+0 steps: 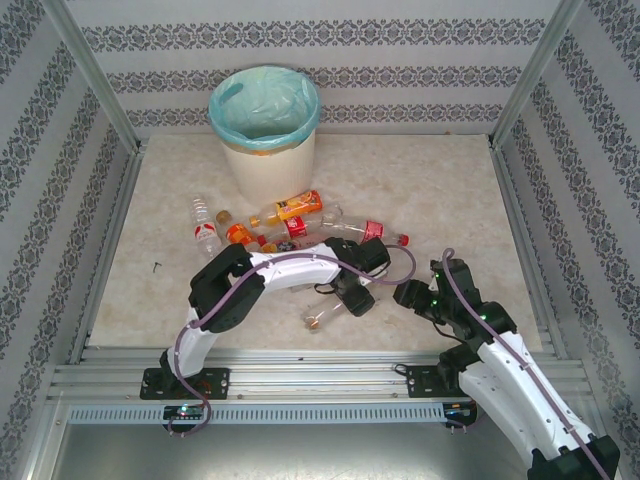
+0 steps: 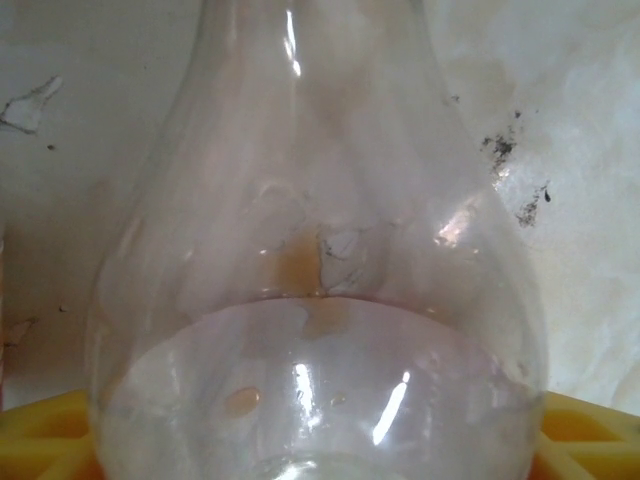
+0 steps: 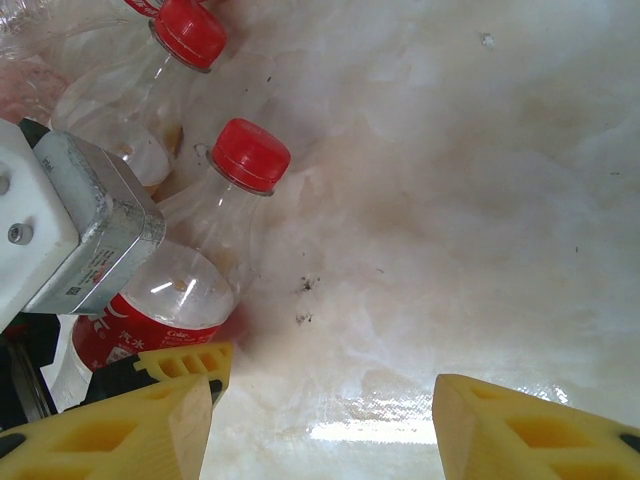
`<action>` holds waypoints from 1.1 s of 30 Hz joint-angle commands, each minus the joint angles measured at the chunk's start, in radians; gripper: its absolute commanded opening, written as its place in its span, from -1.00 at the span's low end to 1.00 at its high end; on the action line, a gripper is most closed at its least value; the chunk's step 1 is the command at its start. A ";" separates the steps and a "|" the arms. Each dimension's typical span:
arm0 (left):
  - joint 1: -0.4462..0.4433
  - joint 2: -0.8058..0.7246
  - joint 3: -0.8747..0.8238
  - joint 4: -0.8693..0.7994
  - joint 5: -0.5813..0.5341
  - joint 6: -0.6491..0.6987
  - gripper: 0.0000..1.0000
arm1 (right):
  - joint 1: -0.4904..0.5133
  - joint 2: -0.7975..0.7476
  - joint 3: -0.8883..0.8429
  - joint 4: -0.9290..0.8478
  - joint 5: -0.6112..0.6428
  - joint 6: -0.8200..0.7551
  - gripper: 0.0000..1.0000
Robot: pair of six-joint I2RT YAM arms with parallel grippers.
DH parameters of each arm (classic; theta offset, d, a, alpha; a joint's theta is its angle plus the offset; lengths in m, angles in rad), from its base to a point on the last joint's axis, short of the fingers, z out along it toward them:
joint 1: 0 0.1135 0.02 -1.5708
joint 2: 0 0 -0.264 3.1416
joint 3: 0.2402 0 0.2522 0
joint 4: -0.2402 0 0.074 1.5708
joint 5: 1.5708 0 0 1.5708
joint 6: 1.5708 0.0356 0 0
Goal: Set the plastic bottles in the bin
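My left tool (image 2: 320, 448) is straddling a clear red-labelled plastic bottle (image 2: 320, 250), neck pointing away from it; pinching or not, I cannot tell. The bottle is lying well apart from the round cream-white bin (image 1: 262, 170), on its near side.

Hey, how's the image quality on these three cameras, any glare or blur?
Left wrist: a clear bottle sits so close that it looks soft, with white highlight streaks on its plastic. Right wrist: the nearer red cap is crisp, but glare washes out the table near the bottom edge. Top external: even light, faint shadows, reasonably sharp.
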 commanded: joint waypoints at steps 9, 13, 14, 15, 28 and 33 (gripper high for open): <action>-0.009 -0.171 0.020 -0.049 0.070 -0.010 0.23 | 0.004 -0.038 0.054 -0.029 0.025 -0.012 0.21; -0.007 -0.291 0.036 -0.075 0.042 0.008 0.22 | 0.006 -0.071 0.114 -0.038 0.046 -0.032 0.19; -0.006 -0.321 0.047 -0.084 0.029 0.013 0.22 | 0.009 -0.075 0.131 -0.037 0.053 -0.037 0.18; -0.006 -0.345 0.057 -0.090 0.019 0.020 0.22 | 0.011 -0.076 0.146 -0.035 0.057 -0.041 0.17; 0.064 -0.514 0.301 -0.034 -0.213 0.154 0.17 | 0.221 0.112 0.369 0.244 0.142 -0.193 0.15; 0.132 -0.501 0.410 0.011 -0.268 0.177 0.15 | 0.297 0.248 0.498 0.336 0.161 -0.275 0.17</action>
